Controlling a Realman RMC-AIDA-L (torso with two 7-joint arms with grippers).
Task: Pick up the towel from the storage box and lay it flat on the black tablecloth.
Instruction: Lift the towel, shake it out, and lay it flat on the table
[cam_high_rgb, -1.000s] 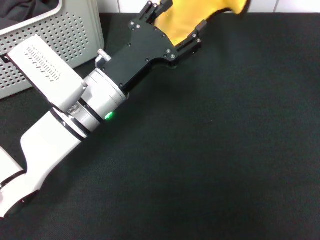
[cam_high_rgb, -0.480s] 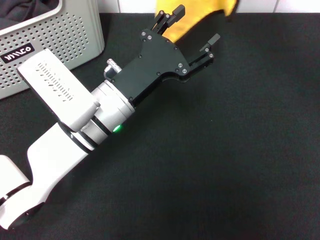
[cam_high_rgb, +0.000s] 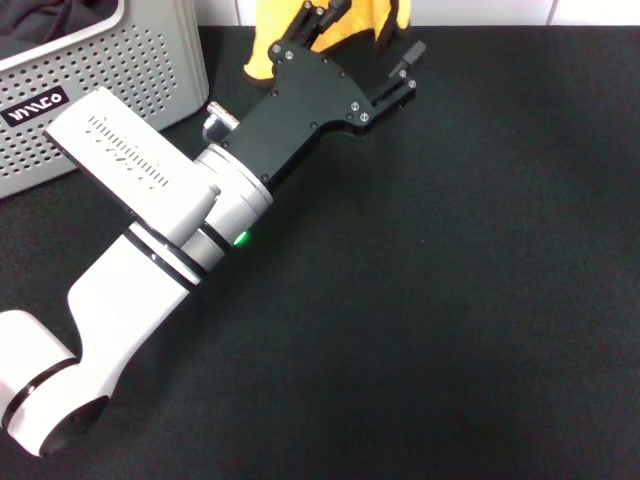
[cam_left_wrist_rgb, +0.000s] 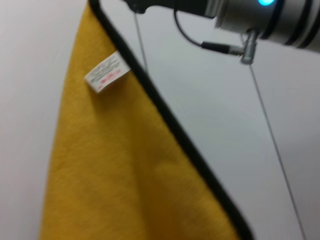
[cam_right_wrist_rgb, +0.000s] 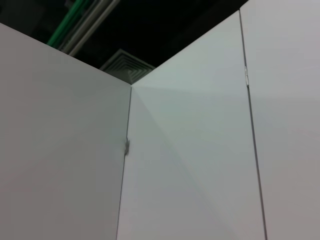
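Black tablecloth (cam_high_rgb: 450, 300), towel (cam_left_wrist_rgb: 125, 165) label wrist-view only

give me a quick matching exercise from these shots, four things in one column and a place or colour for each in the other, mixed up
Things:
1. towel
2. storage box
3. black tablecloth
4. left gripper

Descriptions:
a. light grey, dotted walls, far left of the head view
b. yellow with black edging and a small white label
c. matte black, spread under everything
d. black fingers at the table's far edge, by the towel

Pairs: 1-b, 2-a, 3-c, 4-d
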